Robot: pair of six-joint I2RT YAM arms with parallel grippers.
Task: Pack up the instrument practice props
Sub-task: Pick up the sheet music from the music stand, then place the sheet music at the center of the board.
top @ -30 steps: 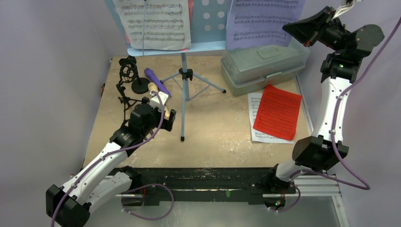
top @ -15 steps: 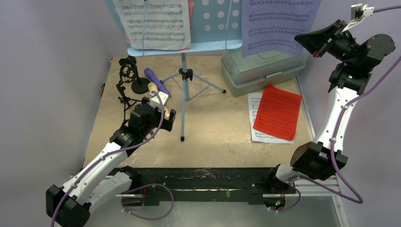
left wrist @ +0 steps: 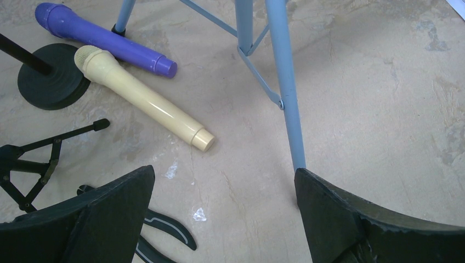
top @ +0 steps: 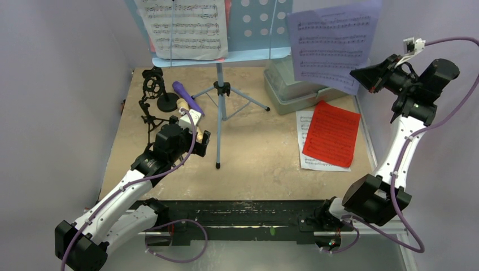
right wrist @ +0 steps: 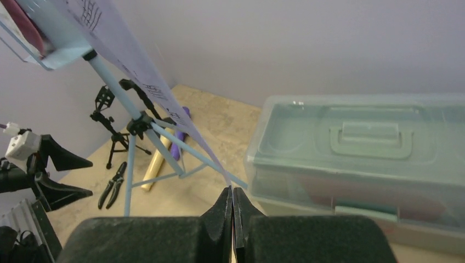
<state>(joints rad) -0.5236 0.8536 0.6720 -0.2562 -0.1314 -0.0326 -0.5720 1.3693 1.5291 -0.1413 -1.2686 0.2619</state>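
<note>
Clamped tight in the right gripper [top: 357, 74], by its lower right edge: the lavender sheet-music page [top: 330, 42], clear of the table [top: 260, 152] and hanging in the air above the translucent lidded box [top: 294, 90]. From the right wrist, both fingertips [right wrist: 224, 205] pressed together on the paper's edge, with the box just beyond. Over on the left, the left gripper [left wrist: 225, 181] spread wide and gripping nothing, well above the tabletop, one finger overlapping the near foot of the pale-blue music rack [top: 220, 84] in the left wrist view. Just ahead of those jaws, lying flat: the tan microphone [left wrist: 142, 101], head against the edge of the round-base mic holder [left wrist: 52, 82], and close alongside it the purple microphone [left wrist: 104, 38]. To the left of those, the tripod mic holder [top: 151, 84], upright with its ring on top. On the rack's shelf, a white page [top: 183, 28] leaning against the perforated panel, with a strip of a pink page [top: 227, 14] behind it. On the table near the right edge, a red page [top: 332, 132] flat on top of a second white page [top: 308, 161], just in front of the box
</note>
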